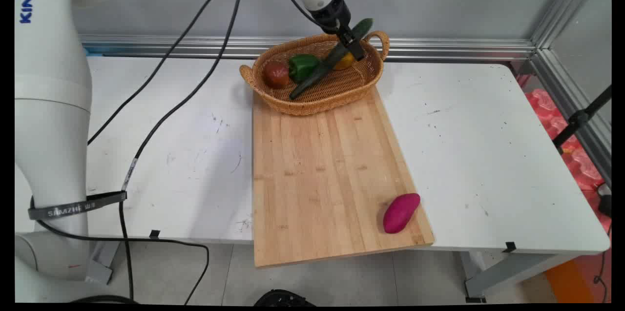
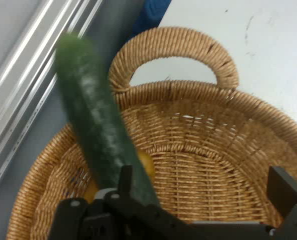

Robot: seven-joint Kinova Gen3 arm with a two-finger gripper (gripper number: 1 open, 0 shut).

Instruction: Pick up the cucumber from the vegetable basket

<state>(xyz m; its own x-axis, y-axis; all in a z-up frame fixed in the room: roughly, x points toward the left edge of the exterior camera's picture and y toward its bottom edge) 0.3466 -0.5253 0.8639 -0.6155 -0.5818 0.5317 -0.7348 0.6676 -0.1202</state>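
- Black cables (image 1: 195, 81) hang from the arm and trail over the left part of the white bench (image 1: 488, 155), well apart from everything else on it.
- A woven basket (image 1: 312, 101) sits at the far end of a wooden cutting board (image 1: 322, 179), its near side resting on the board; it has a loop handle at each end.
- At the left end of the basket lies a reddish tomato (image 1: 276, 74), and just beside it to the right a green bell pepper (image 1: 302, 66).
- A long dark green cucumber (image 1: 322, 64) slants across the basket, its lower tip down near the basket floor by the pepper and its upper tip raised above the far rim near the right handle.
- The black pincer (image 1: 352, 47) is over the right half of the basket; it is open beside the cucumber's upper part. In the hand view, the cucumber (image 2: 96, 130) lies against the left finger, while the other finger stands well apart from it.
- An orange-yellow fruit (image 1: 344, 61) shows in the basket just behind the cucumber, below the pincer.
- A magenta sweet potato (image 1: 401, 212) lies near the board's near right corner, well apart from the basket.
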